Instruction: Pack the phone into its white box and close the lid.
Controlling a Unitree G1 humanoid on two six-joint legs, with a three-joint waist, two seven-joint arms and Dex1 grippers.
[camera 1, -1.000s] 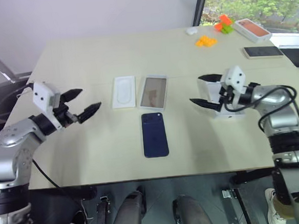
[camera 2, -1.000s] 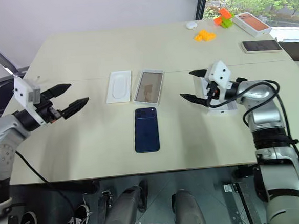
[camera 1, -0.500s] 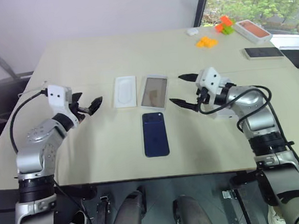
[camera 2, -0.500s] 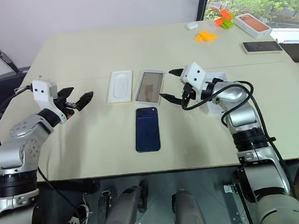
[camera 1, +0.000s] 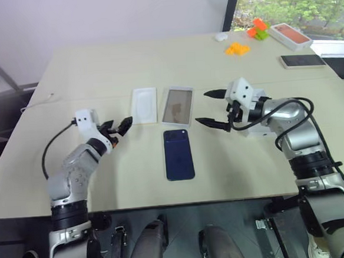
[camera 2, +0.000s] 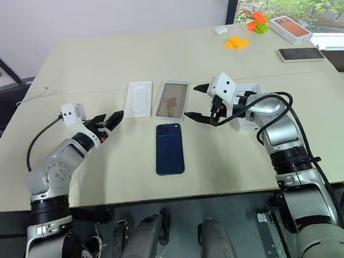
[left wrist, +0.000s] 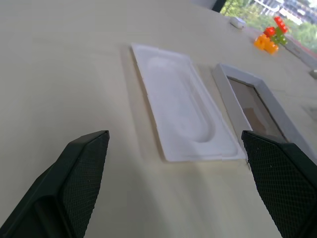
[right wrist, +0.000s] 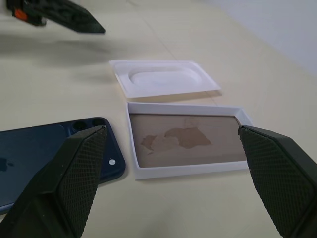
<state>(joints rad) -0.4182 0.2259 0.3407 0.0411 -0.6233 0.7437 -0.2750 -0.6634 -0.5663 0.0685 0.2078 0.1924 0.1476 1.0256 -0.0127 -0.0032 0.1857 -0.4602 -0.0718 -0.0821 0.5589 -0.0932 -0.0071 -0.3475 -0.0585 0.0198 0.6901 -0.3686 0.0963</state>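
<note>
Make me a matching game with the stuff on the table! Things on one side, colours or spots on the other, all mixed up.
Things:
1. phone
2. white box
3. lid
4. orange-topped box

Places or colours:
A. far corner by the window
B. dark blue, nearest the table's front edge
C. brownish inside, just behind the phone
D. all white, beside the left gripper

Pairs: 1-B, 2-C, 3-D, 4-A

Centre of the frame: the phone (camera 1: 178, 154), dark navy, lies flat with its glossy back up and its camera cluster at the far left corner. Just above it my white box (camera 1: 177, 105) lies open, its inside brownish. Beside the box, to its left, the lid (camera 1: 142, 105) rests with a rounded recess showing.
</note>
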